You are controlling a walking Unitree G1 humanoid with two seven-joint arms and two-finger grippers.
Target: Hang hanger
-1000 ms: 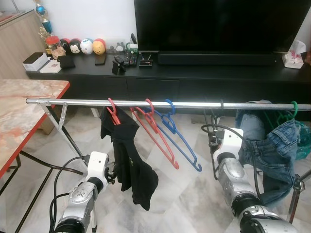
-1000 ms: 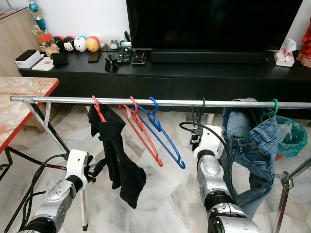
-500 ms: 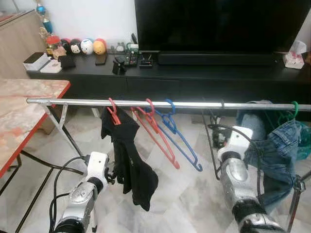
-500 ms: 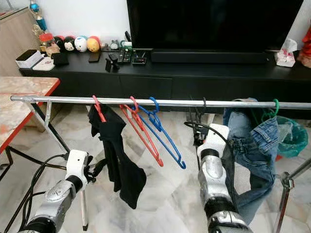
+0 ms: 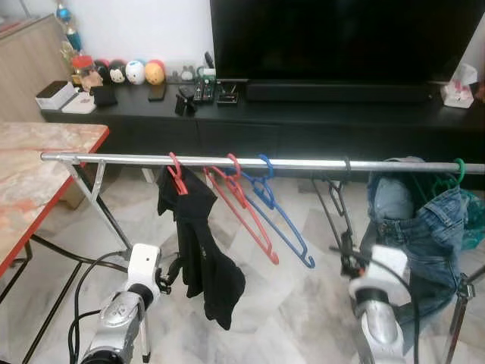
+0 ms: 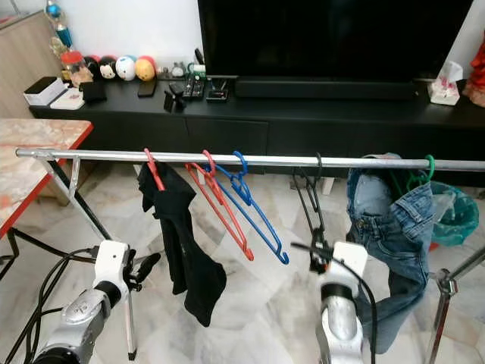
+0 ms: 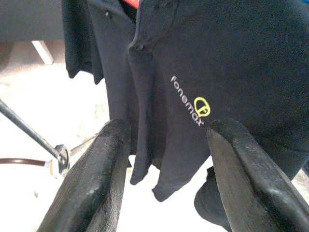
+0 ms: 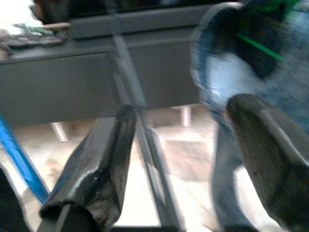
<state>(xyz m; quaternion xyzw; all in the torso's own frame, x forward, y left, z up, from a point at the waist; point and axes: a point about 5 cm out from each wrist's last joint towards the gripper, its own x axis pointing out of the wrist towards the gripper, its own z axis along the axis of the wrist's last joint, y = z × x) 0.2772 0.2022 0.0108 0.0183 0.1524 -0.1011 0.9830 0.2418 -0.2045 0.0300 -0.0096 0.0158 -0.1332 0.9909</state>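
The right claw (image 8: pixel 178 169) is open, its 2 black fingers (image 8: pixel 96 164) spread wide with the thin black hanger (image 6: pixel 309 199) between them. The hanger hangs from the metal rail (image 6: pixel 91 155) above and just forward of the right arm. Just past the claw on its outer side hang the blue jeans (image 6: pixel 390 227) on a green hanger (image 6: pixel 421 173), also on the rail. To its inner side, well apart, the blue hanger (image 6: pixel 254 212) and a red hanger (image 6: pixel 223 208) dangle tilted from the same rail.

The left claw (image 7: pixel 164 169) is open too, both fingers (image 7: pixel 94 169) apart and holding nothing. Directly in front of it hangs the black shirt (image 5: pixel 201 250), bearing a small logo, on another red hanger (image 5: pixel 176 174); the shirt is near the fingertips but whether it touches them cannot be told.

Beyond the rail stand a long black TV counter (image 5: pixel 303 114) with small figurines (image 5: pixel 136 72) and a large dark screen (image 5: pixel 341 38). A marble-topped counter (image 5: pixel 30 174) sits far to the left claw's outer side.
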